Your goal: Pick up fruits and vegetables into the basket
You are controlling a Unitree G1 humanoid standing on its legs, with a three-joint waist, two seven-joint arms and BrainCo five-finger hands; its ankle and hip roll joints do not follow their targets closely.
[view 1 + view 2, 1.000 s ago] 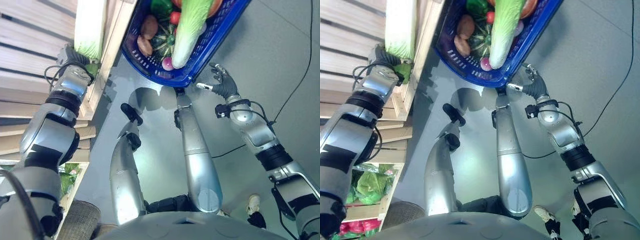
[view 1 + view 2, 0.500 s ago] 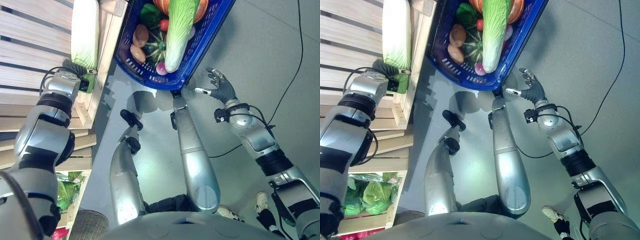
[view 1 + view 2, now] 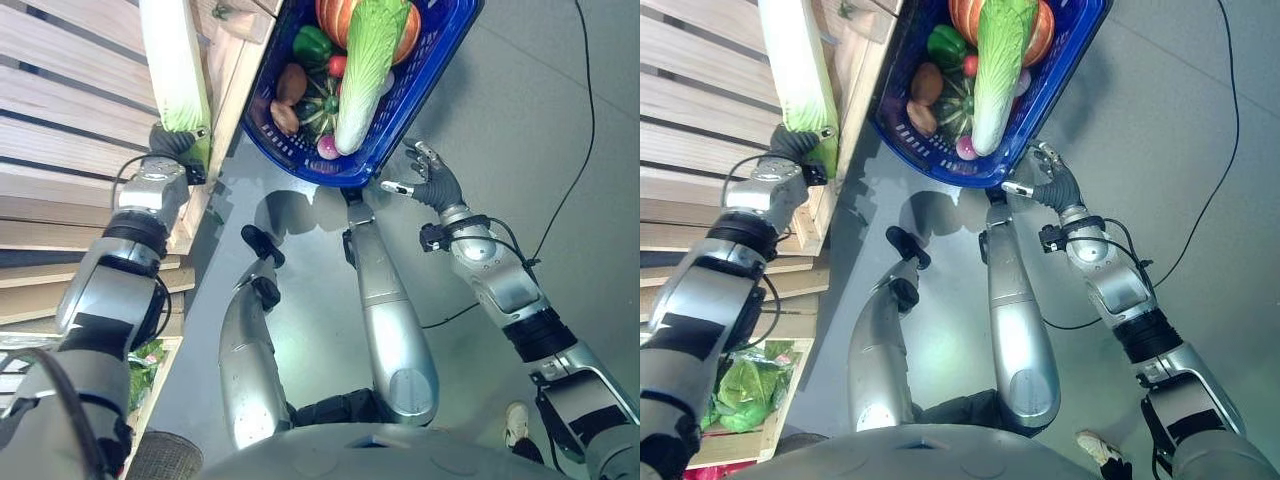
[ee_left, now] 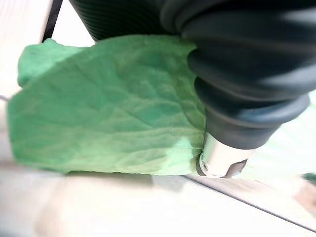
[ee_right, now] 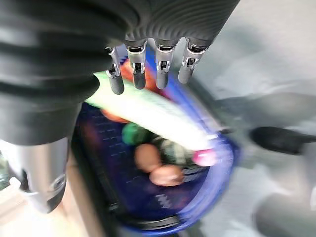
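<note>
The left hand [image 3: 172, 143] is closed around the leafy end of a napa cabbage [image 3: 175, 65] resting on the wooden shelf [image 3: 70, 110], beside the blue basket [image 3: 430, 70]. The basket already contains a second napa cabbage [image 3: 365, 70], a pumpkin [image 3: 335, 12], a green pepper [image 3: 310, 45] and potatoes [image 3: 288, 100]. The right hand [image 3: 425, 180] hovers just beside the basket's rim, fingers relaxed and empty. Risk: gripping by soft leaves may tear them or let the long cabbage swing; the crowded basket may reject it.
</note>
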